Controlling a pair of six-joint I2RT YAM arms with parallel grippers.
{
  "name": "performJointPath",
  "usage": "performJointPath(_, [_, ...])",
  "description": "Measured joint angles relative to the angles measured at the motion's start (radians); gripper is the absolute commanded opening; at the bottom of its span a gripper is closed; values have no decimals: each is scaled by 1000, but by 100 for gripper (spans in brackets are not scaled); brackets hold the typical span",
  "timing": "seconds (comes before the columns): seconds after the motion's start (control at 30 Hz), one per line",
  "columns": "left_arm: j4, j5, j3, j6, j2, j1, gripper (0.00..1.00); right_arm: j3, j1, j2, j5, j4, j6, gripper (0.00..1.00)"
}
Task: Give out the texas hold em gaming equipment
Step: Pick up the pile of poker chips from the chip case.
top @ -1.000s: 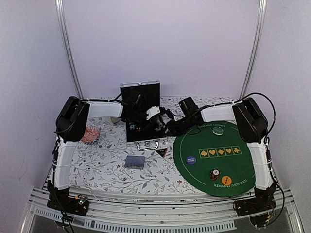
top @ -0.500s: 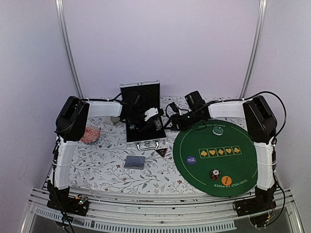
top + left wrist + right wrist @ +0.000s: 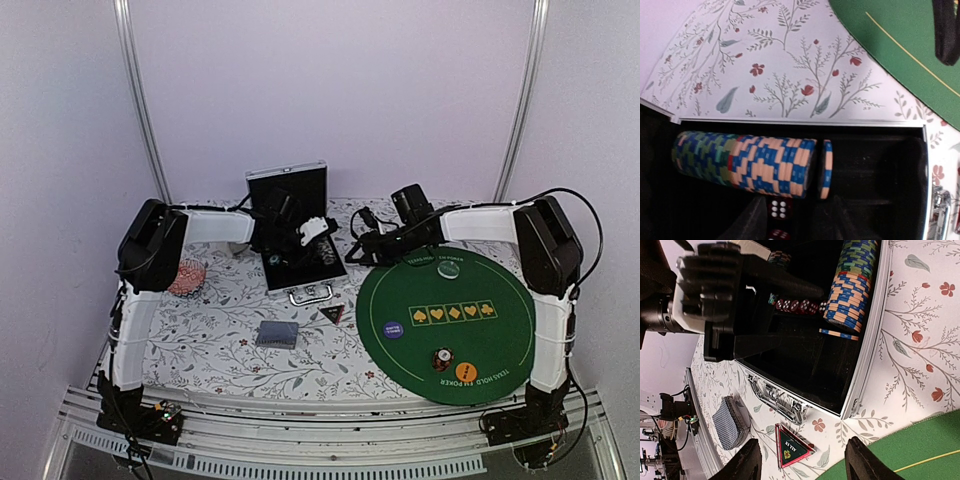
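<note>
Claw left (image 3: 796, 207) parted | claw right (image 3: 802, 450) wide | striped chip roll (image 3: 745, 162) ridged, case (image 3: 875, 175) black

Chip row (image 3: 852, 284) in open case (image 3: 810, 365)

one deck (image 3: 277, 334), one marker (image 3: 332, 313) — one mat (image 3: 490, 340)

The right arm's black gripper (image 3: 362, 246) has swung back and rightward, away from the open black chip case (image 3: 289, 188), its elbow now farther right. The left gripper (image 3: 303, 243), inside that case, seems to have parted its jaws.
</note>
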Motion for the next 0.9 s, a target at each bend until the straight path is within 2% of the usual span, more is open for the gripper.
performJointPath(0.2, [75, -27, -16, -21, -10, 1, 75, -29, -2, -20, -2, -1, -6, 60])
performJointPath(0.27, [89, -20, -16, -20, -10, 1, 79, -36, -4, -31, -2, -2, -9, 60])
performJointPath(0.73, [105, -28, 93, -2, 79, 0, 62, -85, -27, -71, -2, 2, -21, 61])
performJointPath(0.83, [95, -6, 106, 6, 85, 0, 56, -91, -27, -71, -2, 2, -21, 61])
performJointPath(0.9, [92, 15, 104, 17, 85, 1, 55, -95, -27, -71, -2, 2, -22, 61])
